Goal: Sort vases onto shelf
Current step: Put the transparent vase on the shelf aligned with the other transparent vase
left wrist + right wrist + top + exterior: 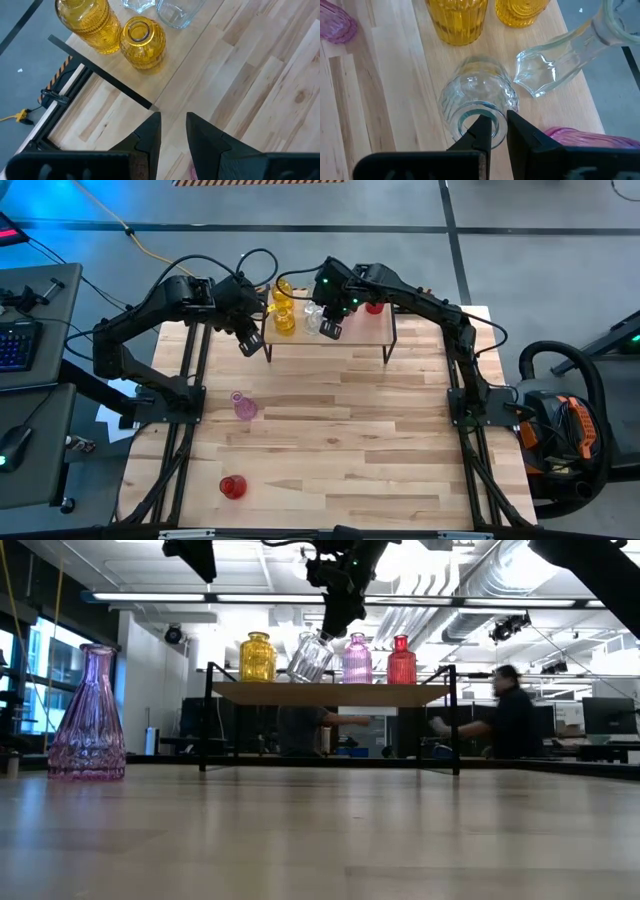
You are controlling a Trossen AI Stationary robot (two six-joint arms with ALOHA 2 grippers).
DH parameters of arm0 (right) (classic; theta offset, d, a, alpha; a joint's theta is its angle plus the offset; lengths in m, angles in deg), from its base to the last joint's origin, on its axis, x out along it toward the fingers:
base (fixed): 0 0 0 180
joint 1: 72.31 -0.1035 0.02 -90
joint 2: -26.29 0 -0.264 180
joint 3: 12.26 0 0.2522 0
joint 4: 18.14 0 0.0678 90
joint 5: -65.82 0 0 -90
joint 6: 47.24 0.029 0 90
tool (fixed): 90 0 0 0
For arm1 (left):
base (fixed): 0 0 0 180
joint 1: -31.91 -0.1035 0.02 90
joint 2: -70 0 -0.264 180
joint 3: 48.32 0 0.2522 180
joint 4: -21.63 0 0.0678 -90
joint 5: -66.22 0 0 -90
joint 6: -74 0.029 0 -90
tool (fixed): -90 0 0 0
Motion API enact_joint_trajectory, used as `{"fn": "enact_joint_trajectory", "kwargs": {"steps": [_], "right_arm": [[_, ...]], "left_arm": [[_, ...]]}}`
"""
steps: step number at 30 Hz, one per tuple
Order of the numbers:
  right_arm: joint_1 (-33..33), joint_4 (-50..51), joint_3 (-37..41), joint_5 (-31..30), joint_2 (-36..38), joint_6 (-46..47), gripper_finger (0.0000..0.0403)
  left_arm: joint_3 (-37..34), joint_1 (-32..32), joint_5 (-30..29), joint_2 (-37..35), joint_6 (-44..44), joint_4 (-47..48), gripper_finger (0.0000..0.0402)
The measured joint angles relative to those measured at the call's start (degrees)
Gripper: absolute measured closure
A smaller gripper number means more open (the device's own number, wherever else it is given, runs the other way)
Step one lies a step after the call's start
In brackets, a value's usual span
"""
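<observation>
The shelf (355,330) stands at the table's far side. On it are two yellow vases (284,313), a pink vase (357,658) and a red vase (401,660). My right gripper (496,120) is shut on a clear vase (312,657) over the shelf. A second clear vase (545,70) beside it stands upright. My left gripper (173,117) hovers slightly open just off the shelf's left end, holding nothing. Another pink vase (243,406) and red vase (232,486) stand on the table. My right gripper grips the clear vase at the mouth rim (500,114), one finger inside the neck and one outside. The fingers come slanting down from above. The vase hangs tilted below them, its bottom edge (300,678) at the shelf top; whether it touches I cannot tell.
The yellow vases crowd the shelf's left end close to the held vase. The shelf's thin black legs (390,345) stand on the table. Behind the table a person (515,720) sits in the room. The table's middle and right are bare wood.
</observation>
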State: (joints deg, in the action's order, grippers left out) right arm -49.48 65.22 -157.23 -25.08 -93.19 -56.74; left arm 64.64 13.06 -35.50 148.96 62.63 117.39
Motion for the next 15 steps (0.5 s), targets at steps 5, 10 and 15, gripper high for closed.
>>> {"fn": "enact_joint_trajectory", "kwargs": {"steps": [5, 10, 15], "right_arm": [[0.0, 0.1, 0.0, 0.0, 0.0, 0.4, 0.0381], [0.0, 0.6, 0.0, 0.0, 0.1, 0.3, 0.0381], [0.0, 0.9, 0.0, 0.0, 0.1, 0.2, 0.0381]], "left_arm": [[0.0, 0.0, 0.0, 0.0, 0.0, 0.0, 0.0319], [0.0, 0.0, 0.0, 0.0, 0.0, 0.0, 0.0319], [0.0, 0.0, 0.0, 0.0, 0.0, 0.0, 0.0319]]}}
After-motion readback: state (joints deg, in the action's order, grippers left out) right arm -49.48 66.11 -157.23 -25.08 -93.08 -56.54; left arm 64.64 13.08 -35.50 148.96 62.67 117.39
